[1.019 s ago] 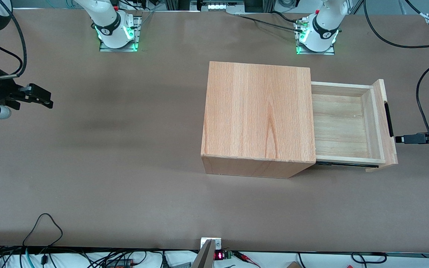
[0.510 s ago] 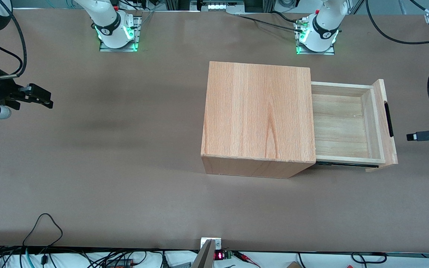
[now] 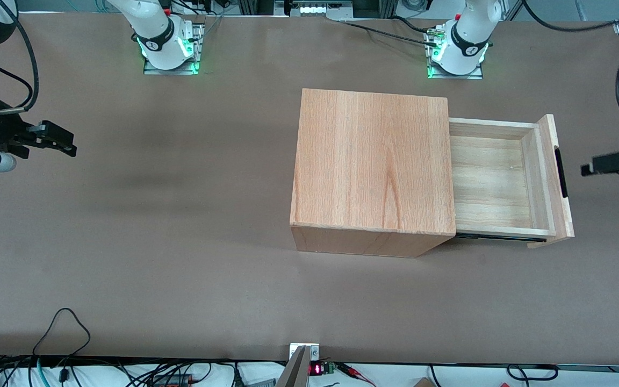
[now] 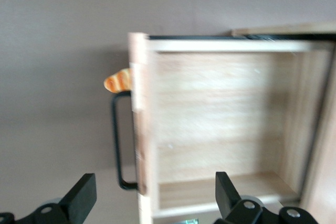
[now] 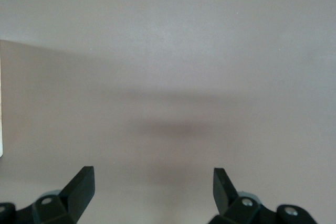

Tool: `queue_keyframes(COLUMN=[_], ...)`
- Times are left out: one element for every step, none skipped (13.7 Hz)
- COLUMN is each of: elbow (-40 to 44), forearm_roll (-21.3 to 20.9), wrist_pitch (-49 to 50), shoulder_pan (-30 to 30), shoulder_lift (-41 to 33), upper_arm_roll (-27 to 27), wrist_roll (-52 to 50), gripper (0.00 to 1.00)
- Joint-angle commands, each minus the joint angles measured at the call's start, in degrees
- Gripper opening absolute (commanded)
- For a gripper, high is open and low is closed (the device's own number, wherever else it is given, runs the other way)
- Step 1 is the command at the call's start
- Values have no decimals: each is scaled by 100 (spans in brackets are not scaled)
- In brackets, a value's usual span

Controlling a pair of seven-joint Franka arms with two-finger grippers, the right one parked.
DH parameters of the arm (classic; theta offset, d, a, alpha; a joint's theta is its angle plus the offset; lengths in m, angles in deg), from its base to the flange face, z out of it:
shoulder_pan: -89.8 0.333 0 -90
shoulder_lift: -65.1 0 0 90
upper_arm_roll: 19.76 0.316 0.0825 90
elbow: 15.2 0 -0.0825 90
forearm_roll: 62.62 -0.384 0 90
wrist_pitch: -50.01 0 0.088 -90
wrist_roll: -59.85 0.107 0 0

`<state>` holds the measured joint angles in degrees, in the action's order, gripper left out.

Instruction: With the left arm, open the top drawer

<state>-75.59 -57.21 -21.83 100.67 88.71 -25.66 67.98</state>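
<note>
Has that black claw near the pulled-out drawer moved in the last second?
Yes. The gripper, fingers open, has drawn away from the drawer's black handle toward the working arm's end of the table and up, nearer the front camera. The top drawer itself has stayed put.

**A robotics lab bench**

This is a robot laboratory. A wide brown matte table [image 3: 180, 258] carries two white robot arm bases bolted to metal plates and glowing green [image 3: 168, 48] [image 3: 457, 54]. Loose black cables [image 3: 62, 322] trail along the table's near edge beside a small red digital display [image 3: 315, 368]. A beech-coloured wooden box cabinet [image 3: 374, 172] is the only furniture-like prop.
</note>
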Motion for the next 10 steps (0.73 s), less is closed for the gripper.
queue_keyframes(elbow=[-33, -34, -42, -42, -77, -173, -435, -855, -1129, -1332], forearm_roll=[-180, -189, -337, -452, -462, -462, -453, -253, -146, -154], wrist_pitch=[310, 389, 434, 486, 582, 618, 575, 366, 77, -179], shoulder_pan=[-321, -427, -584, -725, -814, -867, -893, -815, -788, -771], shoulder_lift=[-190, -260, -287, -313, -401, -454, -611, -821, -971, -1060], upper_arm_roll=[19, 19, 19, 19, 10, 19, 36, 54, 89, 107], wrist_roll=[-292, -364, -373, -391, -391, -408, -434, -400, -434, -443], gripper=[100, 100, 100, 100, 100, 100, 100, 100, 100, 100])
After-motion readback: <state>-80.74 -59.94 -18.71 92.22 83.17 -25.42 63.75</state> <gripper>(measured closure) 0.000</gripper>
